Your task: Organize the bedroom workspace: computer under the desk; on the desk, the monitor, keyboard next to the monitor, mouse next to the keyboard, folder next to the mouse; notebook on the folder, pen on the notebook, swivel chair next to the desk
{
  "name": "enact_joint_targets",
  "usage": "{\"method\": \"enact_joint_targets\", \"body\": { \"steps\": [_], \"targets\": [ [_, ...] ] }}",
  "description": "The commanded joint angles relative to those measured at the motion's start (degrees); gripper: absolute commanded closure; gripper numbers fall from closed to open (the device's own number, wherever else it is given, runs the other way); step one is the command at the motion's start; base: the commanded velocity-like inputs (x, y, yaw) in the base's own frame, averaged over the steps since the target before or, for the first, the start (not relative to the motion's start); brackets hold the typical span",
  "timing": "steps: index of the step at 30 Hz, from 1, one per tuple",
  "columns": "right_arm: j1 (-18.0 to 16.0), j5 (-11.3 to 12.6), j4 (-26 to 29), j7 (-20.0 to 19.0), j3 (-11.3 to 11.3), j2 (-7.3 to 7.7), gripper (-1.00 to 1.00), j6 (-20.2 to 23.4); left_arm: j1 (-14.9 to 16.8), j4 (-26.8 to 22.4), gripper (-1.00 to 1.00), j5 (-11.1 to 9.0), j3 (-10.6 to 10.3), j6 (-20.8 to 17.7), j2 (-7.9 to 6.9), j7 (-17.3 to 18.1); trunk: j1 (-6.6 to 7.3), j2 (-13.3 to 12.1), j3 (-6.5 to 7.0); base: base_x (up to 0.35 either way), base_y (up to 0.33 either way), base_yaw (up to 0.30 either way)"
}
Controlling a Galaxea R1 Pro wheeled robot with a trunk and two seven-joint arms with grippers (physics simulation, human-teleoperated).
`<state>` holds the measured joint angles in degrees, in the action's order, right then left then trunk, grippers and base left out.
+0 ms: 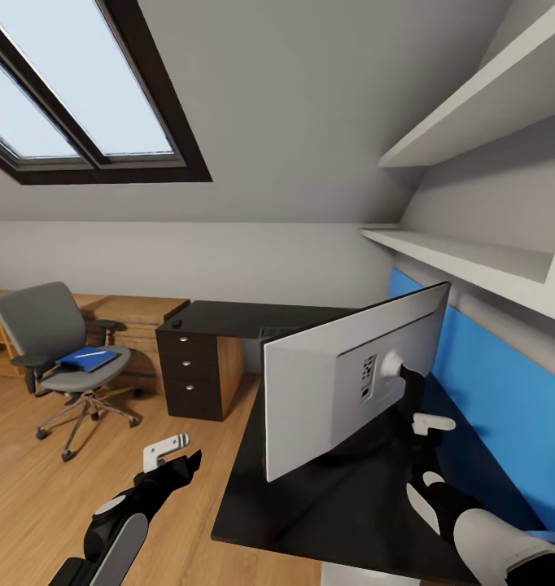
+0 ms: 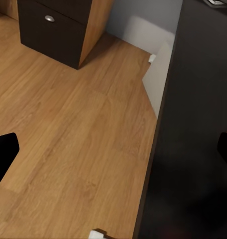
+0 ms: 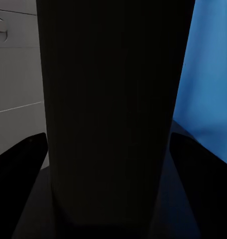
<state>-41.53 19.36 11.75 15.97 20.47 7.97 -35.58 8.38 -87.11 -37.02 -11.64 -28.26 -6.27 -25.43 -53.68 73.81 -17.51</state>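
The monitor point(image 1: 343, 382) stands on the black desk point(image 1: 326, 505) with its grey back toward me. My right gripper point(image 1: 421, 421) reaches behind it and is shut on its black stand point(image 3: 113, 99), one finger on each side. My left gripper point(image 1: 176, 457) hangs open over the wooden floor, left of the desk's near edge point(image 2: 193, 149). The swivel chair point(image 1: 45, 321) stands at the far left with the blue folder point(image 1: 89, 359) on its seat; a thin white pen point(image 1: 84, 355) lies on the folder. The mouse point(image 1: 176, 323) sits on the desk's far corner. A pale box, probably the computer point(image 2: 158, 74), is under the desk.
The desk's drawer unit point(image 1: 188, 370) with silver knobs stands ahead. A light wooden cabinet point(image 1: 135, 311) lines the far wall. White shelves point(image 1: 473, 260) jut out above the desk on the right, over a blue wall panel point(image 1: 505, 407). Open floor point(image 1: 33, 488) lies to the left.
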Motion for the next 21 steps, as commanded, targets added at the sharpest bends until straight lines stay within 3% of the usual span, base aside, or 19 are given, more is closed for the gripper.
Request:
{"method": "enact_joint_targets", "body": {
  "steps": [1, 21],
  "targets": [
    [0.0, 0.4, 0.0, 0.2, 0.8, 0.03, 1.0, -0.1, 0.1, -0.1, -1.0, -0.6, -0.1, 0.0, -0.06, -0.6, 0.0, 0.0, -0.06, 0.0, 0.0, -0.047],
    [0.0, 0.4, 0.0, 0.3, 0.8, 0.03, 1.0, -0.2, 0.1, -0.1, -1.0, -0.6, -0.1, 0.0, -0.06, -0.6, 0.0, 0.0, 0.05, 0.0, 0.0, -0.03]
  ]
}}
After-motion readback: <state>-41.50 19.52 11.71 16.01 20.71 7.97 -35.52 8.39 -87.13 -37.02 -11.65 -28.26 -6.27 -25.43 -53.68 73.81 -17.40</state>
